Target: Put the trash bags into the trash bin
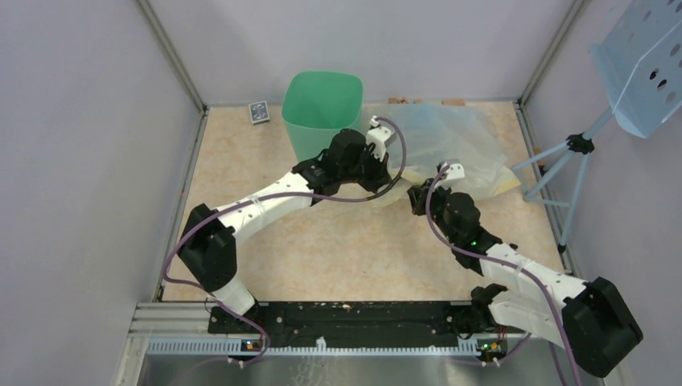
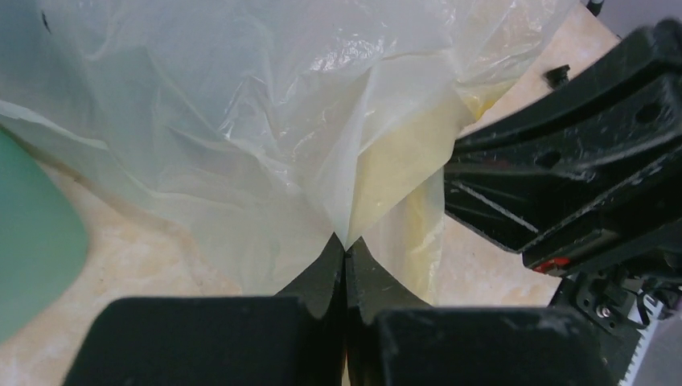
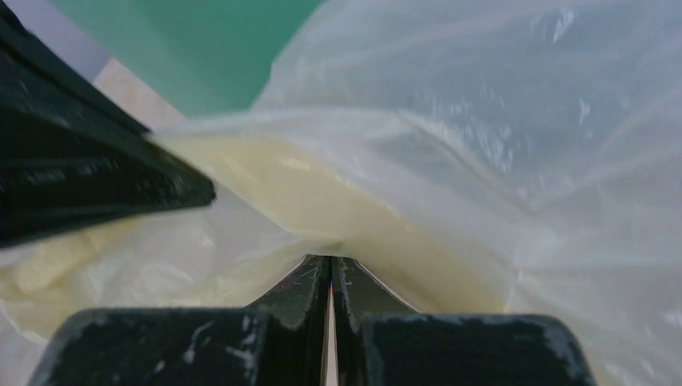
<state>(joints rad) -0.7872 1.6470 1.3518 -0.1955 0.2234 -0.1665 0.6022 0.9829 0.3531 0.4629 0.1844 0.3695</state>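
No black trash bags show in any view. The mint-green trash bin (image 1: 322,104) stands upright at the back of the table; its wall shows in the left wrist view (image 2: 32,233) and the right wrist view (image 3: 185,40). Right of it lies a heap of clear plastic bag (image 1: 442,133) with a yellowish plastic bag (image 1: 499,181) beneath. My left gripper (image 1: 384,178) (image 2: 346,245) is shut on a pinch of the clear film where it meets the yellowish one. Close beside it, my right gripper (image 1: 420,195) (image 3: 331,261) is shut on a fold of the yellowish bag (image 3: 338,201).
A small grey card (image 1: 258,112) lies at the back, left of the bin. A pale blue perforated panel (image 1: 643,64) on a tripod (image 1: 563,161) stands inside the right wall. Enclosure walls ring the tan tabletop (image 1: 362,249). The right gripper's black body (image 2: 579,177) fills the left wrist view's right side.
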